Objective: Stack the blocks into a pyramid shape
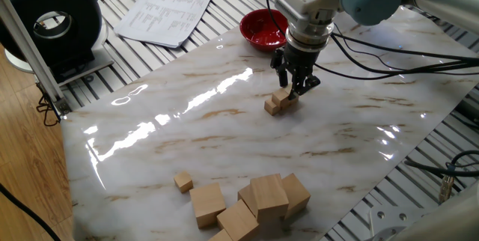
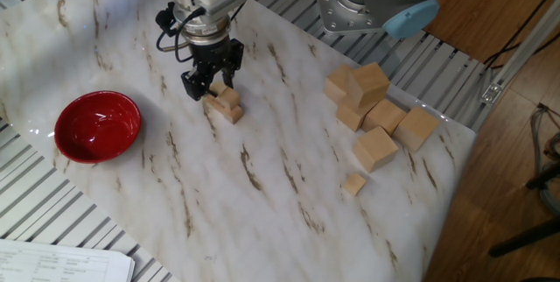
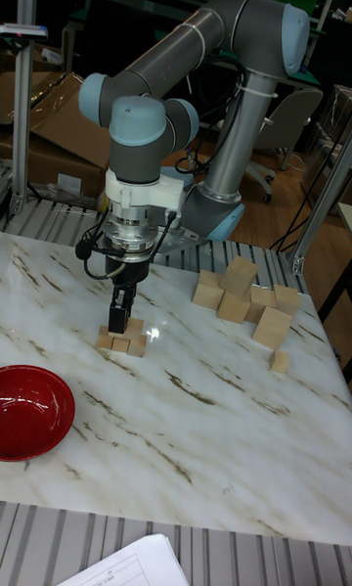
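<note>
Blocks [image 1: 278,102] of the growing pyramid sit directly under the tool [image 1: 296,85] in one fixed view: a short row on the desk [image 1: 224,121] with two cubes raised on top, one's upper face right at the fingertips. The fingers look slightly parted around that top cube, but whether they grip it or have let go cannot be told from this side. A lone spare small block [image 1: 183,180] lies well away from the tool, toward the near edge, just beside the large cubes [image 1: 254,200].

From the other fixed view, the tool [image 2: 210,82] hangs vertically over the stack [image 2: 226,104], which runs away from the fingertips toward the large cubes [image 2: 376,111]; the row's long axis points roughly that way. The red bowl [image 2: 97,125] lies on the tool's opposite side, apart from the stack. The spare block [image 2: 353,184] rests beside the large cubes, far from the tool.

In the tall fixed view the tool [image 3: 119,320] stands upright over the row [image 3: 121,339], its tips down at one top cube, near the row's bowl-side end. The next pick probably lies at the spare block [image 3: 280,361], straight across the desk on the side away from the bowl [image 3: 31,411].
</note>
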Robot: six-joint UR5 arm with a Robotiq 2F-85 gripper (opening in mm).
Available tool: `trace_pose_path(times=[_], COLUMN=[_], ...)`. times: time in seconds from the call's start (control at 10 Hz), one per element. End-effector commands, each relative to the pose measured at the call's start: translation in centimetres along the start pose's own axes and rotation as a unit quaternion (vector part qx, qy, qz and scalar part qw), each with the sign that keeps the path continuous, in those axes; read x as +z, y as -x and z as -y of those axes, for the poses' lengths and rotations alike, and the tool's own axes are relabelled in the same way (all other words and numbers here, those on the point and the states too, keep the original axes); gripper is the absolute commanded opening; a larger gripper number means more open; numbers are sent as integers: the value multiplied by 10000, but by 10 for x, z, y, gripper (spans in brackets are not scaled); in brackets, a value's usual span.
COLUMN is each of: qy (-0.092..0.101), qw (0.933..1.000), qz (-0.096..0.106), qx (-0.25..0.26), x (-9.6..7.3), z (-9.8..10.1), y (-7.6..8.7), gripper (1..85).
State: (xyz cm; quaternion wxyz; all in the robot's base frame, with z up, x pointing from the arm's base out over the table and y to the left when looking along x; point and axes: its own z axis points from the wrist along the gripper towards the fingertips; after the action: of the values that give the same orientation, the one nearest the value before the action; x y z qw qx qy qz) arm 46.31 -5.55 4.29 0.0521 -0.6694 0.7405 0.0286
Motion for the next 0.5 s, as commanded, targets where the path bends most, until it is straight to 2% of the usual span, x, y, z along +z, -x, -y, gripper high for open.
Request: trace_pose_path(times=[0.0,0.2,0.4], qy=[-66,-25,32], qw=[9998,9998,9998], qz=[50,77,119], qx=[-165,-202,-139], x=[-1,0,-1], z=[5,3,1], y=[1,2,7], gripper=[520,610,633])
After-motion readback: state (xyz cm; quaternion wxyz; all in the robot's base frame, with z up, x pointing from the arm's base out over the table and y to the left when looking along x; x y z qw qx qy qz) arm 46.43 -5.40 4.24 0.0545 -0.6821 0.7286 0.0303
